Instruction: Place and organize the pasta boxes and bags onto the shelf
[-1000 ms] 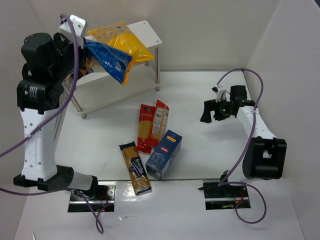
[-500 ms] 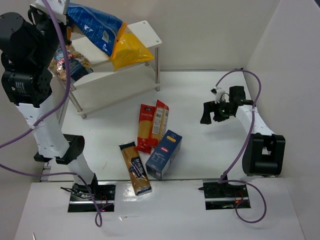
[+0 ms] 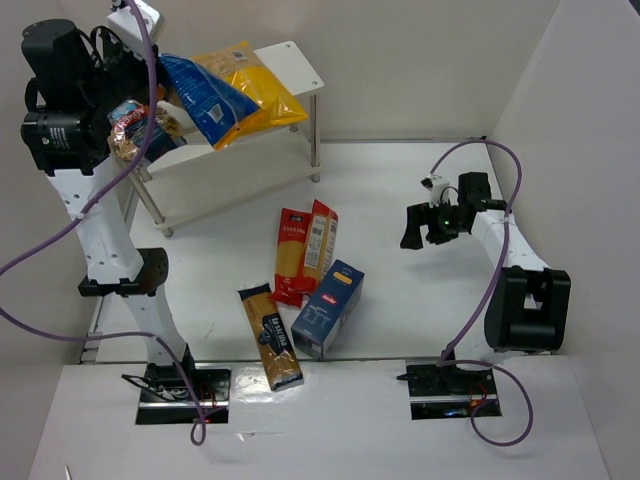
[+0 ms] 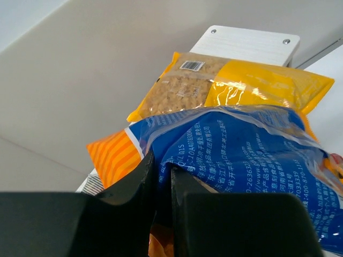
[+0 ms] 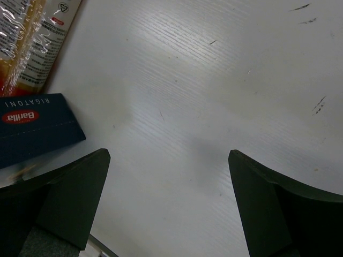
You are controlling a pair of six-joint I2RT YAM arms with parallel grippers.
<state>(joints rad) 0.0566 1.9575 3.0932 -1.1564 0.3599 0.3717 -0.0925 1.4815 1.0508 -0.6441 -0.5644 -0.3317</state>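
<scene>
My left gripper [image 4: 162,166] is shut on the end of the blue bag [image 4: 252,155] with orange ends. It holds the bag [image 3: 205,95] over the left part of the white shelf's top board [image 3: 295,62], resting across the yellow bag [image 3: 262,92] that lies there. A clear bag [image 3: 140,125] with a dark label sits on the left end of the top board. The dark blue carton [image 3: 328,308], two red-yellow spaghetti packs [image 3: 305,250] and a black-orange pack [image 3: 270,335] lie on the table. My right gripper [image 3: 415,228] hovers open over bare table, right of the carton [image 5: 32,128].
White walls close in the table at the back, left and right. The shelf's thin legs [image 3: 315,140] stand at the back left. The left arm's tall column [image 3: 110,250] rises in front of the shelf's left end, with a purple cable looping around it.
The left arm shifted the blue bag a little over the shelf, still holding it across the yellow bag on the top board. The right arm stayed still.
</scene>
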